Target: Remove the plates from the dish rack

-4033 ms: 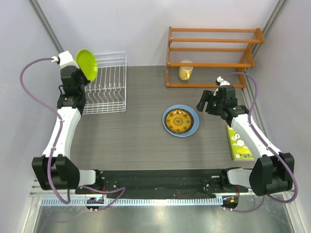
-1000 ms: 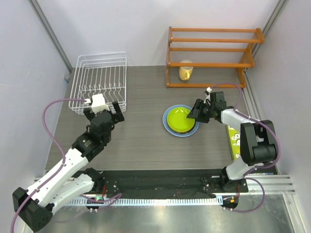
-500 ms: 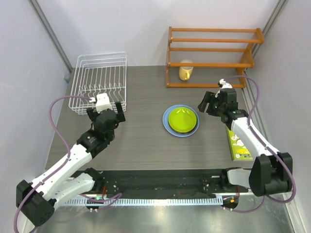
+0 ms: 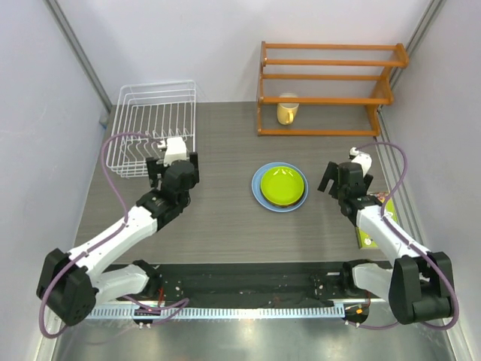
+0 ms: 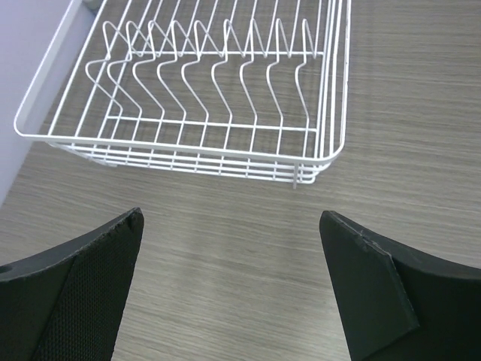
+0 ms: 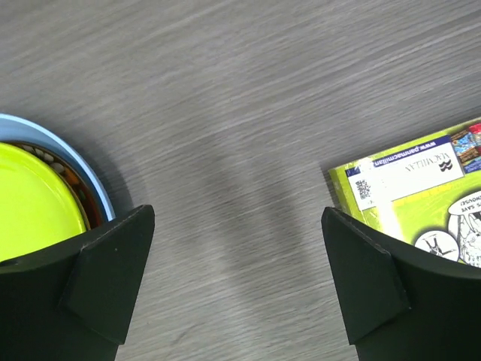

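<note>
The white wire dish rack (image 4: pixel 154 128) stands at the back left with no plates in its slots; the left wrist view shows its bare dividers (image 5: pixel 218 98). The plates are stacked mid-table: a lime green plate (image 4: pixel 280 184) on top, a light blue plate (image 4: pixel 257 197) at the bottom. In the right wrist view a patterned rim shows between the green plate (image 6: pixel 30 207) and the blue one (image 6: pixel 52 139). My left gripper (image 4: pixel 174 167) is open and empty just in front of the rack's near right corner. My right gripper (image 4: pixel 346 180) is open and empty, right of the stack and apart from it.
An orange wooden shelf (image 4: pixel 331 90) stands at the back right with a pale yellow mug (image 4: pixel 285 113) on its bottom tier. A lime green book (image 4: pixel 372 226) lies along the right edge, just beside my right arm (image 6: pixel 421 188).
My right gripper has opened wide and drawn back from the stack's right edge, leaving the green plate on top. My left arm has swung right, toward the rack's near right corner.
</note>
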Available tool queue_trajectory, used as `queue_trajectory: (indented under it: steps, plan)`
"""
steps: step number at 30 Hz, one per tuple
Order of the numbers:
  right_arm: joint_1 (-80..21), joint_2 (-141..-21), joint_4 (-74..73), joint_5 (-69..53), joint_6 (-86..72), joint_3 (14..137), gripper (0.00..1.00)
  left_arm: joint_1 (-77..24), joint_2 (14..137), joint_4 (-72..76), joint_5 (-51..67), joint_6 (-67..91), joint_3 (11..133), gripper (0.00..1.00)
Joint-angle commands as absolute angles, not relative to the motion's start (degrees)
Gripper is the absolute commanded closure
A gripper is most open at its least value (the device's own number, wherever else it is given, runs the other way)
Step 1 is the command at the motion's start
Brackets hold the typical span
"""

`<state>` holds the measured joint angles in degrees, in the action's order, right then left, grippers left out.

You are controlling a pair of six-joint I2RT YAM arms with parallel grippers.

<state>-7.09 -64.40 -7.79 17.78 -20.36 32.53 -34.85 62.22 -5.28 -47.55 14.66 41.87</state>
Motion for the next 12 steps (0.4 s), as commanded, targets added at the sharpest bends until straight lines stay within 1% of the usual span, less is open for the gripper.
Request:
queue_trajectory:
  steps: [1, 4, 5, 8, 12]
  plan:
    - [-9.05, -58.98, 1.58, 24.69, -20.49, 31.90, 0.00, -32.88, 64.68, -2.10, -51.34, 11.60, 46.67, 0.00]
    - [-10.80, -57.22, 1.76, 28.20, -17.33, 31.38, 0.00, -28.23, 63.46, -2.90, -46.16, 13.53, 45.71, 0.01]
    - [-11.25, -56.61, 2.28, 28.82, -16.79, 30.68, 0.00, -25.17, 62.85, -2.47, -43.27, 14.32, 45.01, 0.00]
    - [-13.00, -53.44, 4.91, 30.58, -15.04, 29.01, 0.00, -20.15, 60.47, -0.63, -39.39, 15.73, 40.97, 0.01]
    - [-14.41, -50.89, 7.91, 30.77, -12.83, 27.60, 0.00, -16.44, 60.20, -0.26, -38.42, 16.26, 39.73, 0.00]
